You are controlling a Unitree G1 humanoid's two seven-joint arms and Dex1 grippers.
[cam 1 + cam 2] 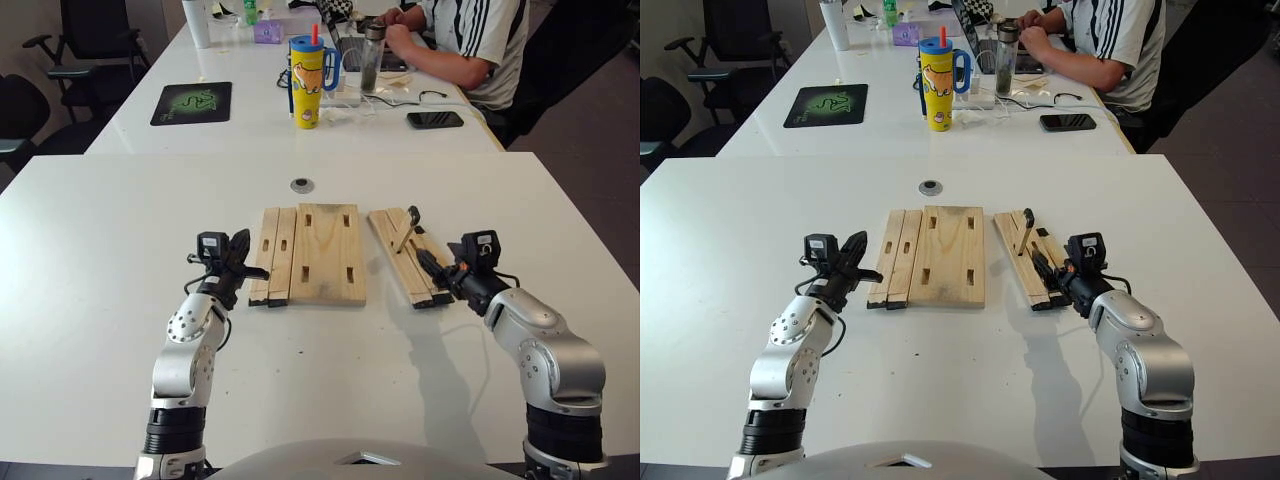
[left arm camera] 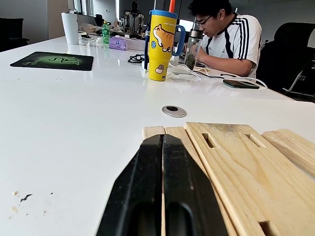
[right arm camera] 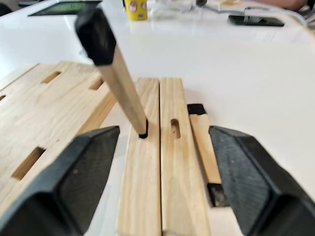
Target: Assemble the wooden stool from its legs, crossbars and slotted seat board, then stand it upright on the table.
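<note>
Two right legs [image 3: 158, 191] lie between the right gripper's [image 3: 163, 130] spread fingers. A crossbar [image 3: 122, 91] leans in one slot, seemingly half seated: straighten it, then press. The left gripper [image 1: 240, 251], clenched empty, sits just beside the left legs [image 1: 273, 256]; the seat [image 1: 327, 252] lies flat between.

Stereo head eyes look down on the table [image 1: 100, 250]; wrist cameras sit low near the seat board [image 1: 328, 252].
</note>
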